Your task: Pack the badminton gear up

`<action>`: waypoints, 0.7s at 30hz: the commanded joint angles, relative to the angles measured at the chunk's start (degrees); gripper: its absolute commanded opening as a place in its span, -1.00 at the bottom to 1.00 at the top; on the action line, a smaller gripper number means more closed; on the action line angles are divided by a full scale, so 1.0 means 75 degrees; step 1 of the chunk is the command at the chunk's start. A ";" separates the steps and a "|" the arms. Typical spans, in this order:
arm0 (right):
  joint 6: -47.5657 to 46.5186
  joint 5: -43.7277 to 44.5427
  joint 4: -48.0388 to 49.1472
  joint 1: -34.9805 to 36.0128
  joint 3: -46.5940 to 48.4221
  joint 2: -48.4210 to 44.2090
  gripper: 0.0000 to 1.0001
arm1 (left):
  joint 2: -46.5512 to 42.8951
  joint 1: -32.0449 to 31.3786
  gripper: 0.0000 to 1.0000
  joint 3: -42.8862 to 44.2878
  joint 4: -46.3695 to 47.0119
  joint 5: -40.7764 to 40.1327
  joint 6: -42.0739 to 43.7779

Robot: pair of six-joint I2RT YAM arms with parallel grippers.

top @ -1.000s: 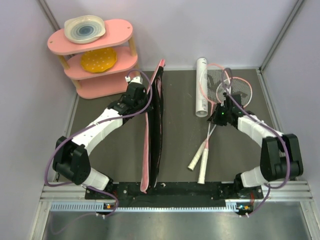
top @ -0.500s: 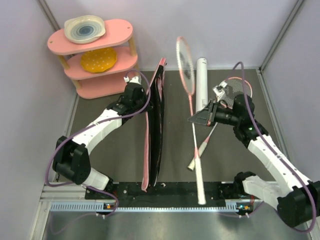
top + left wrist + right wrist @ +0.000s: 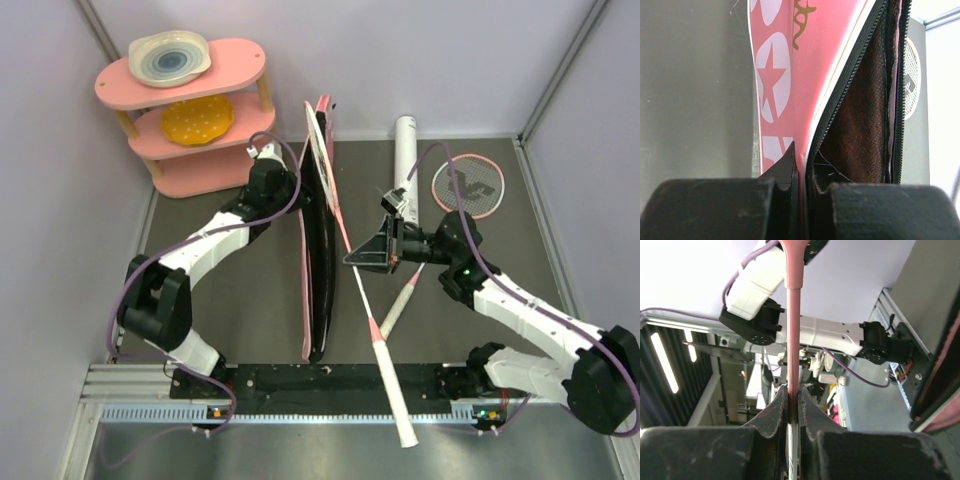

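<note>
While the left gripper (image 3: 800, 162) stays pinched tight on the pink edge of the bag (image 3: 318, 260), holding its zipped mouth apart, the action is all on the other side! 1 second ago both rackets lay flat at 2 o'clock on the table (image 3: 250, 320). Half a second ago 1 racket (image 3: 391, 385) was up in the air, between bag and tube (image 3: 403, 165). Now it has swung across to the bag, with its head at the bag's 12 o'clock end.

That looks like the first racket lined up for loading. Whether the head is already inside the opening I cannot tell from above.

The right gripper (image 3: 792, 402) is clamped fully on the thin pink shaft, jaws squeezed against it from both sides. From that grip the head runs off toward 11 o'clock, against the bag. The white handle trails toward 5 o'clock, out past the near edge of the table.

The second racket (image 3: 467, 185) remains flat on the table, head toward 2 o'clock, apart from both grippers. The tube lies at 1 o'clock, untouched. No shuttlecocks are visible to me.
</note>
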 commanded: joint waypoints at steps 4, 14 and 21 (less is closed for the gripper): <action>0.0981 0.0430 0.2046 0.0109 -0.0313 0.0468 -1.00 | 0.0510 0.0002 -1.00 0.0613 0.1417 -0.0565 -0.0277; 0.1826 0.0594 0.3864 0.0191 -0.1005 0.1547 -1.00 | 0.0756 -0.0022 -1.00 0.0929 0.1547 -0.0636 -0.0466; 0.1896 0.0688 0.4144 0.0273 -0.1111 0.2027 -1.00 | 0.0780 -0.0022 -1.00 0.0929 0.1687 -0.0484 -0.0430</action>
